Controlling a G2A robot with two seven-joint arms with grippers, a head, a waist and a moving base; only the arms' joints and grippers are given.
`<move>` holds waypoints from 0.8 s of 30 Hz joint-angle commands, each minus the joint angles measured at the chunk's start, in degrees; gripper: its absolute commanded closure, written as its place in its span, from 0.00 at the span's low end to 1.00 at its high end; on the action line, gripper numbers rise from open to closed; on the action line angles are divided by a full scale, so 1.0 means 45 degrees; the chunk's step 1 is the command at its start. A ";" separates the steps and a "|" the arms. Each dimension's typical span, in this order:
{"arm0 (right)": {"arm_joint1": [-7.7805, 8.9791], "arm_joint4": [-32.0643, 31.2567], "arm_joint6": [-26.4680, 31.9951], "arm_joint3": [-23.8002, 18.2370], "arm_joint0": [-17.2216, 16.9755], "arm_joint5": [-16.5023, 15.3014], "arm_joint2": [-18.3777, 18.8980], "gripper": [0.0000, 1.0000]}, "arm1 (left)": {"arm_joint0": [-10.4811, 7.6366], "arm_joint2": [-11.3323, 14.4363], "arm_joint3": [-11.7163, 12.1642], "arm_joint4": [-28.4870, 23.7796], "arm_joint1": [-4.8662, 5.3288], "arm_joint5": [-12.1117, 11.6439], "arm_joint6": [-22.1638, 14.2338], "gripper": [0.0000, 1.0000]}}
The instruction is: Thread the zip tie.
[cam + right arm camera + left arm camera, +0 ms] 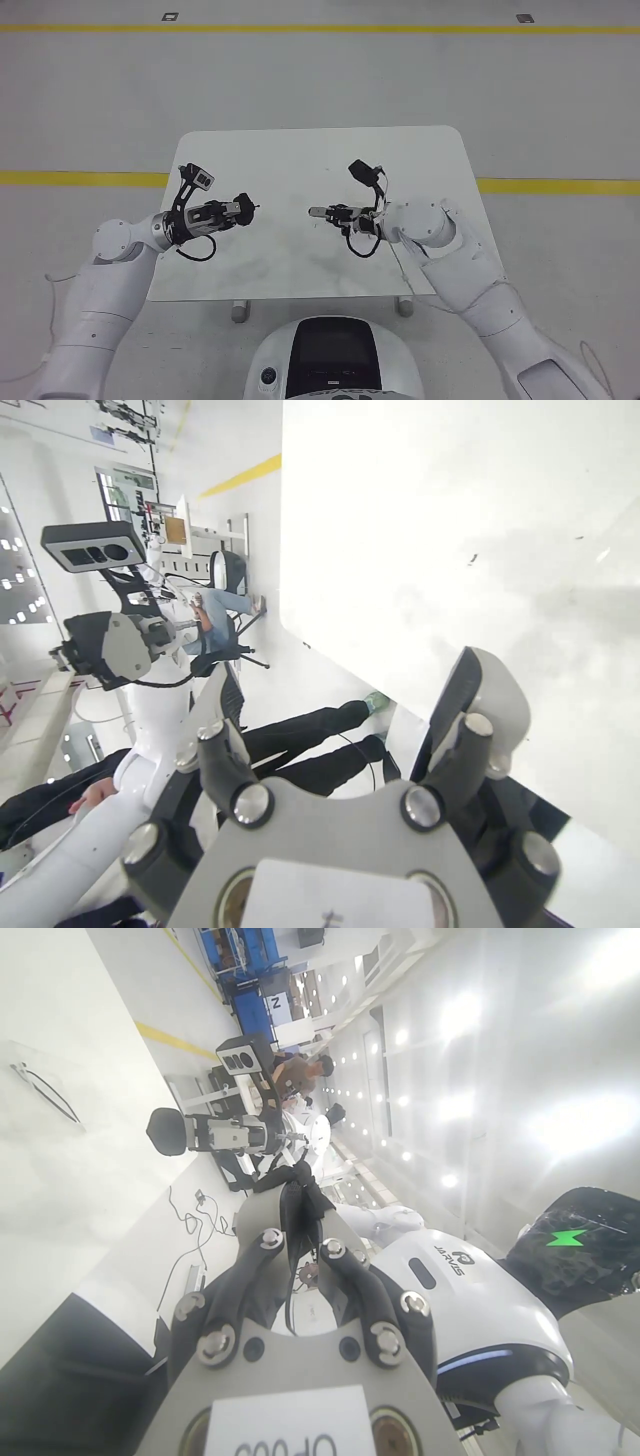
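**Zip Tie Held Over the Table**

A white table (320,150) is seen from above. Two arms are held over it. Their claws are pointed at each other, and a gap is kept between them.

The left gripper (246,208) is found over the left half of the table. Its fingers (252,1228) are squeezed tight together. A black zip tie (300,1177) is pinched between them. A dark lump of it sticks out past the tips. A thin black strip is seen running back between the fingers toward the wrist. From above, a small black tip is seen poking out toward the other claw.

The right gripper (318,212) is found near the middle of the table, across from the left one. In its own wrist view its two fingers are spread wide apart, and the white table top is seen in the gap between them.

A clear bag (47,1088) is laid flat on the table, well apart from the left claw. Thin black strips are seen through it.
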 commanded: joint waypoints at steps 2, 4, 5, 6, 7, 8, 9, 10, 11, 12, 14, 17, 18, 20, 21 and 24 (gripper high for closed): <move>-0.0064 -0.1206 0.0298 0.0737 0.0878 0.0040 -0.0396 0.00 | 0.0000 0.0000 0.0000 0.0000 0.0000 0.0000 0.0000 1.00; -0.0176 -0.1865 0.0813 0.1749 0.1731 0.0040 -0.0786 0.00 | 0.0000 0.0000 0.0000 0.0000 0.0000 0.0000 0.0000 1.00; -0.0259 -0.1868 0.0850 0.2182 0.2019 0.0040 -0.0880 0.00 | 0.0000 0.0000 0.0000 0.0000 0.0000 0.0000 0.0000 1.00; -0.0353 -0.1830 0.0977 0.2639 0.2297 0.0040 -0.1015 0.00 | 0.0000 0.0000 0.0000 0.0000 0.0000 0.0000 0.0000 1.00; -0.0478 -0.2067 0.1039 0.3187 0.2704 0.0040 -0.1267 0.00 | 0.0000 0.0000 0.0000 0.0000 0.0000 0.0000 0.0000 1.00; -0.0581 -0.2231 0.1052 0.3570 0.2966 0.0040 -0.1450 0.00 | 0.0000 0.0000 0.0000 0.0000 0.0000 0.0000 0.0000 1.00; -0.0688 -0.2420 0.1153 0.4017 0.3243 0.0040 -0.1640 0.00 | 0.0000 0.0000 0.0000 0.0000 0.0000 0.0000 0.0000 1.00; -0.0802 -0.2613 0.1118 0.4426 0.3550 0.0040 -0.1793 0.00 | 0.0000 0.0000 0.0000 0.0000 0.0000 0.0000 0.0000 1.00; -0.0967 -0.2907 0.1120 0.4977 0.3901 0.0040 -0.2071 0.00 | 0.0000 0.0000 0.0000 0.0000 0.0000 0.0000 0.0000 1.00; -0.1097 -0.3280 0.1244 0.5444 0.4167 0.0040 -0.2385 0.00 | 0.0000 0.0000 0.0000 0.0000 0.0000 0.0000 0.0000 1.00; -0.1231 -0.3605 0.1073 0.5923 0.4432 0.0040 -0.2568 0.00 | 0.0000 0.0000 0.0000 0.0000 0.0000 0.0000 0.0000 1.00; -0.1231 -0.3605 0.1073 0.5923 0.4432 0.0040 -0.2568 0.00 | 0.0000 0.0000 0.0000 0.0000 0.0000 0.0000 0.0000 1.00; -0.1231 -0.3605 0.1073 0.5923 0.4432 0.0040 -0.2568 0.00 | 0.0000 0.0000 0.0000 0.0000 0.0000 0.0000 0.0000 1.00; -0.1231 -0.3605 0.1073 0.5923 0.4432 0.0040 -0.2568 0.00 | 0.0000 0.0000 0.0000 0.0000 0.0000 0.0000 0.0000 1.00; -0.1230 -0.3896 0.0955 0.5878 0.4332 -0.0027 -0.2712 0.00 | 0.0000 0.0000 0.0000 0.0000 0.0000 0.0000 0.0000 1.00; -0.1281 -0.4368 0.1661 0.5759 0.4469 0.0040 -0.3045 0.00 | 0.0000 0.0000 0.0000 0.0000 0.0000 0.0000 0.0000 1.00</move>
